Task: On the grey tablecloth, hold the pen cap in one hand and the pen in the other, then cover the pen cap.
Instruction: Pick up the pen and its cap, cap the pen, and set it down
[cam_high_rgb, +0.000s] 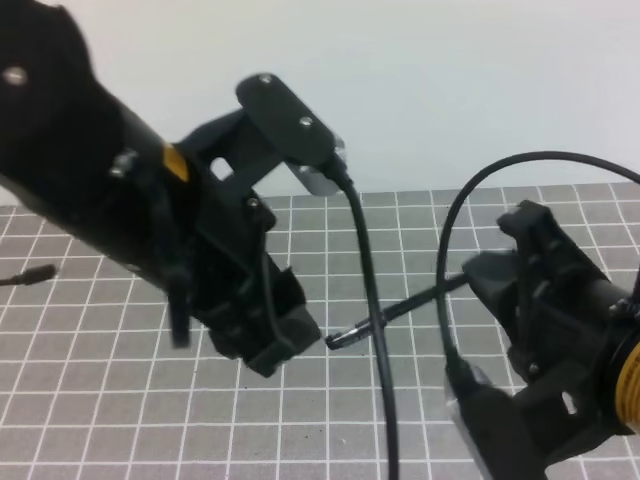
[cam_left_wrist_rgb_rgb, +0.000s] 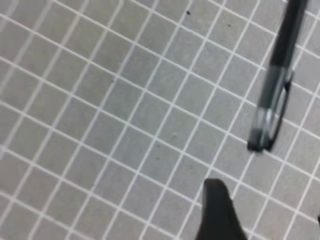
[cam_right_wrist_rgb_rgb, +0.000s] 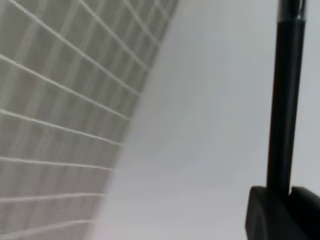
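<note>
No lettering, label, brand mark or number can be read in any of the three views. The grey tablecloth (cam_high_rgb: 420, 260) carries only its grid of thin white lines, and the pen (cam_left_wrist_rgb_rgb: 280, 75), its cap and the black arm housings show no legible print.
</note>
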